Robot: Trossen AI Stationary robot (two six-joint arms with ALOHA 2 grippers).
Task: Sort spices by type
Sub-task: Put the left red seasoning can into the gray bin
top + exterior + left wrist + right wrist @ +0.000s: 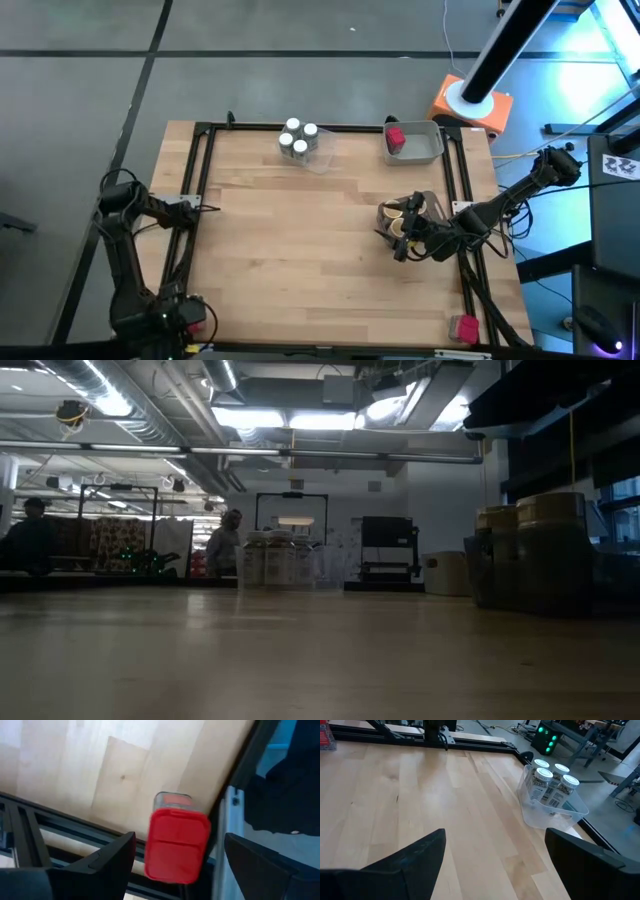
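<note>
Nearest the front edge of the wooden table [300,250], a red-lidded spice packet [463,327] is seen at the right front corner, beside the black frame rail [478,300]. The left gripper [185,318] is parked low at the left front corner, right above another red-lidded packet; in its wrist view the fingers [107,857] stand apart with nothing between them, and the packet [176,842] is framed in the gap just below. Farther in, at the right edge, the right gripper [400,245] is held with its jaws spread and empty, just beside a dark tray [425,205] holding tan round jars [392,213]. At the far edge, four white-lidded clear jars [297,137] are grouped in a clear tray [322,155], and a red-pink packet [395,138] lies in a grey tray [425,140]. Beyond the table, people [228,540] are seen in the room
</note>
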